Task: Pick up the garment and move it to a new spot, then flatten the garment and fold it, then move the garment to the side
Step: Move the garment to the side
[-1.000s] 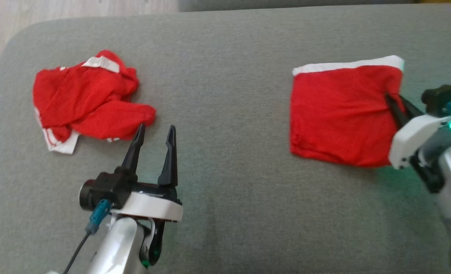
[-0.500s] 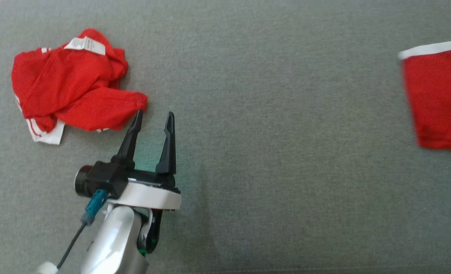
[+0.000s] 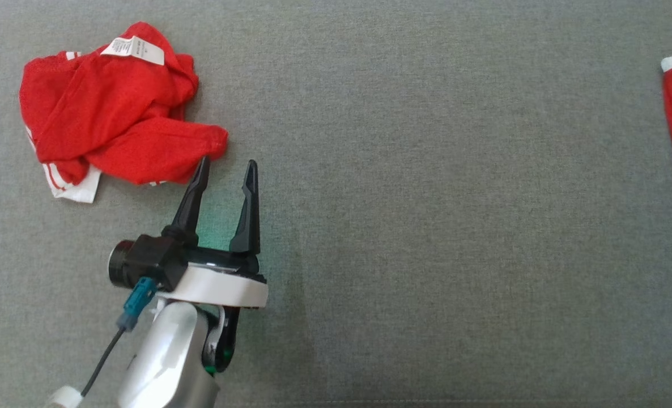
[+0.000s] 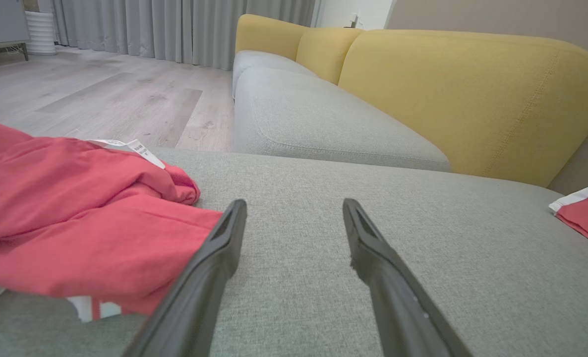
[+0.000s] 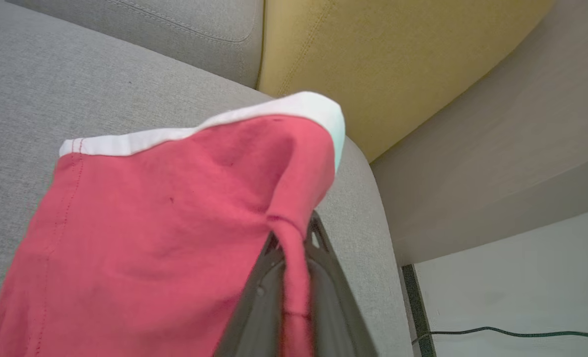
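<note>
Two soft red garments on the grey cushion (image 3: 404,170): folded garment (image 5: 150,223) at its right end, nipped by the closed right gripper (image 5: 294,233); crumpled garment (image 3: 109,119) left, beside the open left gripper (image 3: 226,164); light, limp, probably best pinched at a hem.

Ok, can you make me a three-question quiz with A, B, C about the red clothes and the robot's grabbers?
1. Where does the crumpled garment lie?
A. on the floor
B. on the yellow backrest
C. on the grey cushion, ahead and left of the left gripper

2. How many red garments are on the cushion?
A. one
B. two
C. four

3. What is the right gripper doing?
A. shut on the folded garment
B. open, empty
C. shut on a cable

Answers: 1 C, it lies just past that gripper's fingertips; 2 B, one crumpled, one folded; 3 A, cloth is pinched between its fingers.
</note>
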Motion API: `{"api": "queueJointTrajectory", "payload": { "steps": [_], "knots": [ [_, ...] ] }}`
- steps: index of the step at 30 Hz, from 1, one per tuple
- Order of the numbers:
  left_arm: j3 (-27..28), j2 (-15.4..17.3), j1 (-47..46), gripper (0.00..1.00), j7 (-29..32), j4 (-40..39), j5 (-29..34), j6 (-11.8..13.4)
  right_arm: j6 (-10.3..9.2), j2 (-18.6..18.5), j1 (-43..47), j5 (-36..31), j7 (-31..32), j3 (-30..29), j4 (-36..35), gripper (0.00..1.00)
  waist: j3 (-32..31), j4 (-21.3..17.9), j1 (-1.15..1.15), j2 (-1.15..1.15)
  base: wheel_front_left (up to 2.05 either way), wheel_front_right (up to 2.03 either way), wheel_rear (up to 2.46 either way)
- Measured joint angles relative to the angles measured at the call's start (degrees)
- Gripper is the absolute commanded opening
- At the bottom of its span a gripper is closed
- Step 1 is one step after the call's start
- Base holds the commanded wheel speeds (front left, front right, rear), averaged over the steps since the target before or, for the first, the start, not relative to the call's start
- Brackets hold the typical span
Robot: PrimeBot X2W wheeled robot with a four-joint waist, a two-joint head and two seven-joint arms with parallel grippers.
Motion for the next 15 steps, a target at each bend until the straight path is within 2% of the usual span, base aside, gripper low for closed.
{"api": "queueJointTrajectory", "payload": {
  "steps": [1, 2, 6, 11, 15],
  "knots": [
    [0.01, 0.00, 0.00, 1.00, 0.00, 0.00, 0.00, 0.00, 0.00, 0.20, -0.03, -0.04, -0.01, -0.42, 0.36, 0.75, 0.01, -0.01, 0.00, 0.00, 0.00, 0.00, 0.00],
    [0.01, 0.00, 0.00, 1.00, 0.00, 0.00, 0.00, 0.00, 0.00, 0.49, -0.03, -0.13, -0.01, -0.93, 0.74, 1.00, 0.01, -0.02, 0.00, 0.00, 0.00, 0.00, 0.00],
    [0.02, 0.00, 0.00, 1.00, 0.00, 0.03, 0.00, 0.00, 0.00, 3.15, -0.07, 1.66, -0.34, -2.69, 1.10, 1.00, -0.33, -0.08, 0.00, 0.00, 0.00, 0.00, 0.00],
    [0.20, 0.00, 0.07, 1.00, 0.00, 0.76, 0.00, 0.00, 0.00, 4.70, -0.02, 0.90, -4.68, -3.59, -1.40, 1.00, -2.18, -0.22, 0.00, 0.00, 0.00, 0.00, 0.00],
    [1.10, -0.01, 0.57, 1.00, 0.00, 1.08, 0.04, -0.01, 0.00, 10.09, 0.67, 1.31, -7.91, -4.33, -5.37, 1.00, -5.27, -0.64, -0.01, 0.00, 0.00, 0.00, 0.00]
  ]
}}
